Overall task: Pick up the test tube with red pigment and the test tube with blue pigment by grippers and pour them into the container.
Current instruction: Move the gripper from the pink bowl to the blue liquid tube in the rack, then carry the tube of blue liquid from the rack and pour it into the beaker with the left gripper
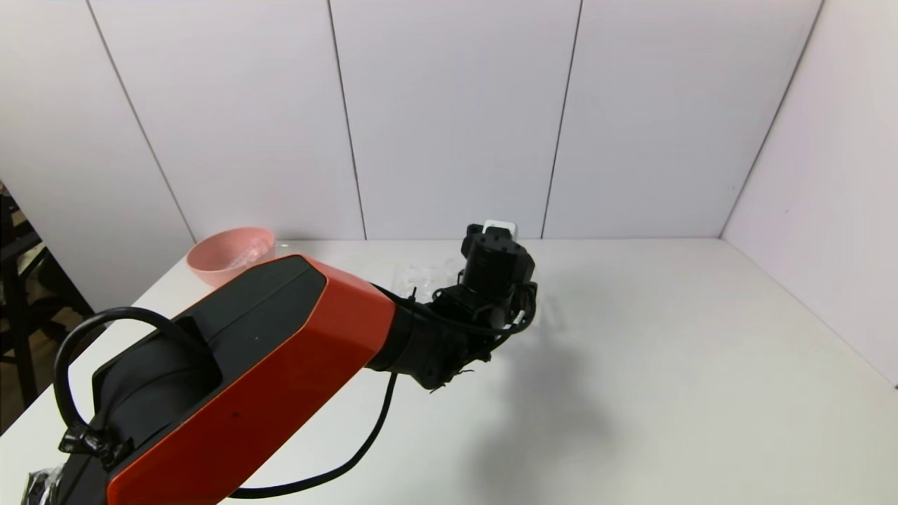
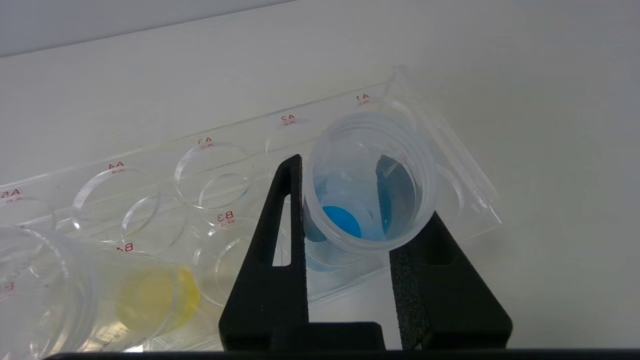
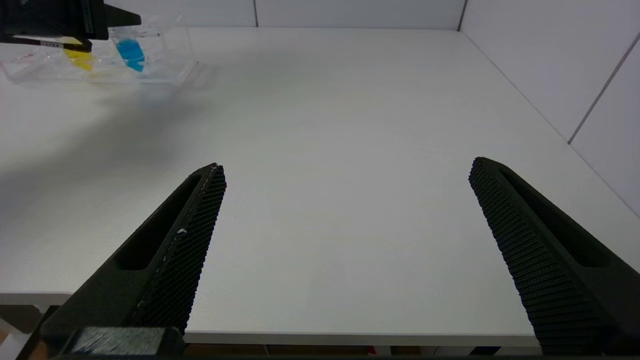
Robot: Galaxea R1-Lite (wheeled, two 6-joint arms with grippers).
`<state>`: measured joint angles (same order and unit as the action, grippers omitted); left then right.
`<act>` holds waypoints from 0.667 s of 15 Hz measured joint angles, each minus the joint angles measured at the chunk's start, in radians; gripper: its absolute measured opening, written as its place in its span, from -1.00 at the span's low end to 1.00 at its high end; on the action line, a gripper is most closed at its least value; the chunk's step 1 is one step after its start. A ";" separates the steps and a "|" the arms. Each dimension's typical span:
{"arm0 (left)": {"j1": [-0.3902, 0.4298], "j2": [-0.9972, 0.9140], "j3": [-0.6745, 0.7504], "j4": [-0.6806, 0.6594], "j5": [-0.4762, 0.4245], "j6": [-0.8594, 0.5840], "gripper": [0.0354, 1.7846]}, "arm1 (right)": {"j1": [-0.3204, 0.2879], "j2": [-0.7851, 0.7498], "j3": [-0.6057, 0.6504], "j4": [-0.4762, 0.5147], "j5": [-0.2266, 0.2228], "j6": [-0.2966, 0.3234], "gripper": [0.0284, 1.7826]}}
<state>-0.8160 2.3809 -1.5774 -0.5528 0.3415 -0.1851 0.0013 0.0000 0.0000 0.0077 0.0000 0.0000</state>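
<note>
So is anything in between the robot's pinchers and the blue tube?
No. The left gripper is already shut on the test tube with blue pigment, a finger on each side, the tube standing in the clear rack. The yellow tube stands off to one side.

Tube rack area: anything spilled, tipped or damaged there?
Nothing stands out. The blue tube stands in the clear rack with the left gripper shut on it; the yellow tube sits nearby. No spill shows.

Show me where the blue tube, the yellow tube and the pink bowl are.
blue tube [image 2: 367,192]: left wrist view, on its open rim and inner wall.
yellow tube [image 2: 150,297]: left wrist view, on the yellow liquid.
pink bowl [image 1: 221,259]: head view, on its outer wall.
</note>
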 joint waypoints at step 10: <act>0.000 -0.014 0.006 0.001 -0.001 0.001 -0.49 | 0.000 0.000 0.000 0.000 0.000 0.000 0.99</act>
<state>-0.8160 2.3668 -1.5713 -0.5521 0.3406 -0.1843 0.0013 0.0000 0.0000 0.0077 0.0000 0.0000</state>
